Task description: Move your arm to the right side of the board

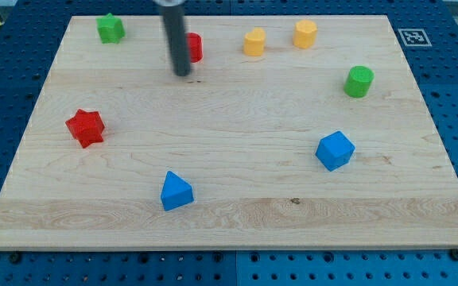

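My dark rod comes down from the view's top, and my tip (182,74) rests on the wooden board (229,214) in its upper left part. A red cylinder (194,47) stands just behind the rod, partly hidden by it. A green star block (110,28) is to the tip's upper left. A yellow heart block (254,41) and a yellow hexagon block (305,34) lie to its upper right. A green cylinder (359,81) is at the right. A red star block (85,127) is at the left. A blue triangle block (175,191) and a blue cube-like block (335,150) lie lower down.
The board lies on a blue perforated table (6,87). A black-and-white marker tag (413,36) sits just past the board's top right corner.
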`<action>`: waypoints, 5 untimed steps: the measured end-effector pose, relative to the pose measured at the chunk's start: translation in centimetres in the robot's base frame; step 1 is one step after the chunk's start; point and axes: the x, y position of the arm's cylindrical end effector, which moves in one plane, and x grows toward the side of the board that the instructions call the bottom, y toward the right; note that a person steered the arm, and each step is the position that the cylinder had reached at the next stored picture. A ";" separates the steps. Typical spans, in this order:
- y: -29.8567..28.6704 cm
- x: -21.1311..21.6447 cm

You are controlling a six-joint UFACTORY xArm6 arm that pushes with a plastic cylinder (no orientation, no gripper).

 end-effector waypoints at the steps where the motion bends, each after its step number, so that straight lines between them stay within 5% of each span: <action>1: 7.5 0.3; 5: 29.8 -0.4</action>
